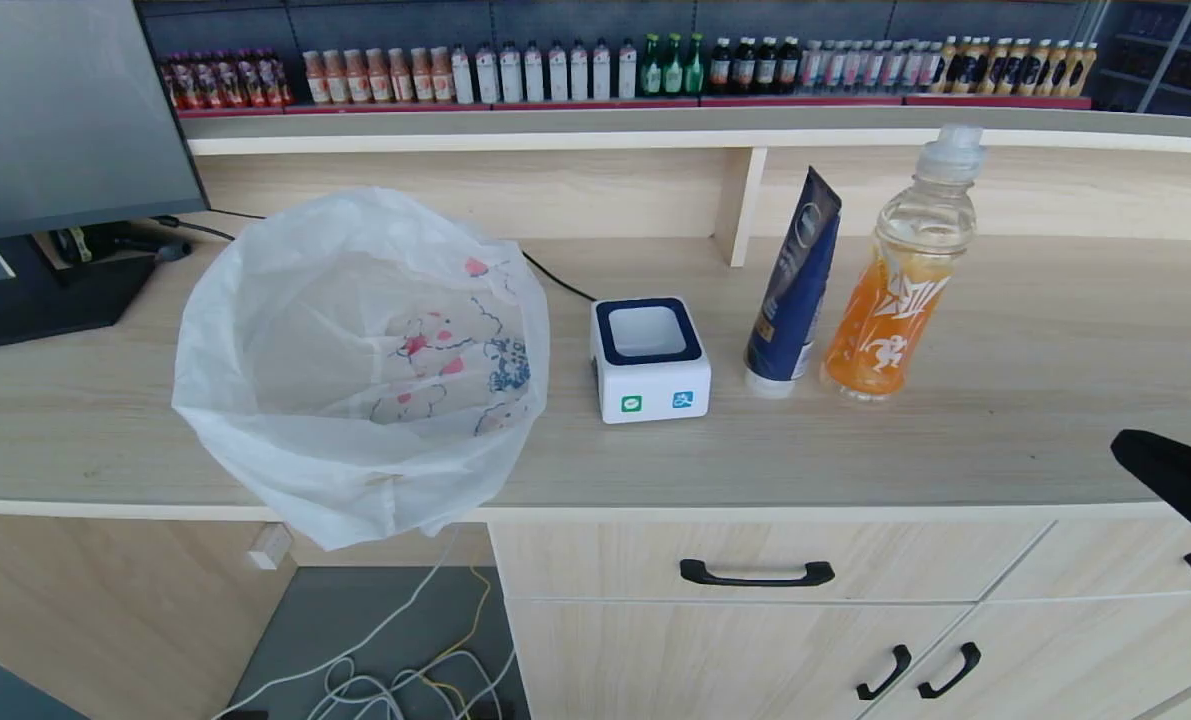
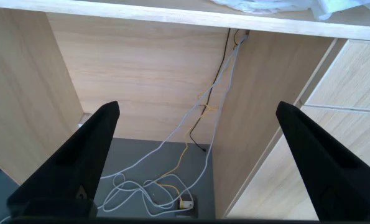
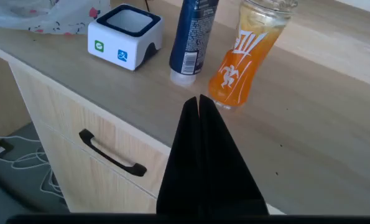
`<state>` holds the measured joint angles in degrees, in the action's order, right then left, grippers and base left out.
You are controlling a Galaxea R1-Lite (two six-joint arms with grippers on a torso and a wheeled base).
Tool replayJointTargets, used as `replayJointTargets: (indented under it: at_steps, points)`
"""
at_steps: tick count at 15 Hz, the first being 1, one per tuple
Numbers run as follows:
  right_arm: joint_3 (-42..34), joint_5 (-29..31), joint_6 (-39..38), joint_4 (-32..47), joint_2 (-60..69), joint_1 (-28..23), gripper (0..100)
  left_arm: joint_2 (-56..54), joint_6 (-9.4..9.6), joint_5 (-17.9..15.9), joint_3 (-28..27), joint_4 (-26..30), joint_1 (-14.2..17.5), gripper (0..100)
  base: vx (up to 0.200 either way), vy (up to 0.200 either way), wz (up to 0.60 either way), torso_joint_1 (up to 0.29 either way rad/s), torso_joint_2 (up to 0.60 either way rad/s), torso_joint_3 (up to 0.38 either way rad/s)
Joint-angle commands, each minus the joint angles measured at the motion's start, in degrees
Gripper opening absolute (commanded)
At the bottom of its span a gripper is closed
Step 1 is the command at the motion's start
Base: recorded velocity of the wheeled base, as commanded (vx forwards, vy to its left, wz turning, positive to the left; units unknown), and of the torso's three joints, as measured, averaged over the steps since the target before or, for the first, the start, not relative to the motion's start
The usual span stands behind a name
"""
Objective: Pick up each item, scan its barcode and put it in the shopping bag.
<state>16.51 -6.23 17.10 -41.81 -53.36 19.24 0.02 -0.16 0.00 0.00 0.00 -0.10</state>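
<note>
2 items, tube [image 1: 793,290] and bottle [image 1: 895,300], stood just beside each other. Right gripper [image 3: 199,102] had jaws pressed together, left gripper [image 2: 197,109] spread; reaching unopened could topple both.

A light wooden counter [image 1: 1055,400] carries an open white shopping bag [image 1: 355,360] overhanging its front edge. Beside the bag sits a white scanner box [image 1: 649,358], then an upright blue tube [image 1: 793,285] and an orange drink bottle [image 1: 900,270], close together.

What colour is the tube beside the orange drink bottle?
The tube is dark blue with a white cap; clearest in the head view.
</note>
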Motion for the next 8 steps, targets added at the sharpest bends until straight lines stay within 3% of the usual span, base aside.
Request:
replayJointTargets:
  at_steps: [1, 6, 8]
  points:
    - [3.01, -0.01, 2.14, -0.73, -8.96, 5.55, 0, 0.06, -0.02, 0.00, 0.00, 0.00, 0.01, 100, 0.000, 0.000, 0.00, 0.000, 0.00, 0.000]
    - [8.72, 6.58, 0.47, -0.81, -16.51, 16.62, 0, 0.06, -0.02, 0.00, 0.00, 0.00, 0.01, 100, 0.000, 0.000, 0.00, 0.000, 0.00, 0.000]
    - [11.18, 7.99, -0.76, -0.81, -19.06, 17.50, 0, 0.06, -0.02, 0.00, 0.00, 0.00, 0.01, 100, 0.000, 0.000, 0.00, 0.000, 0.00, 0.000]
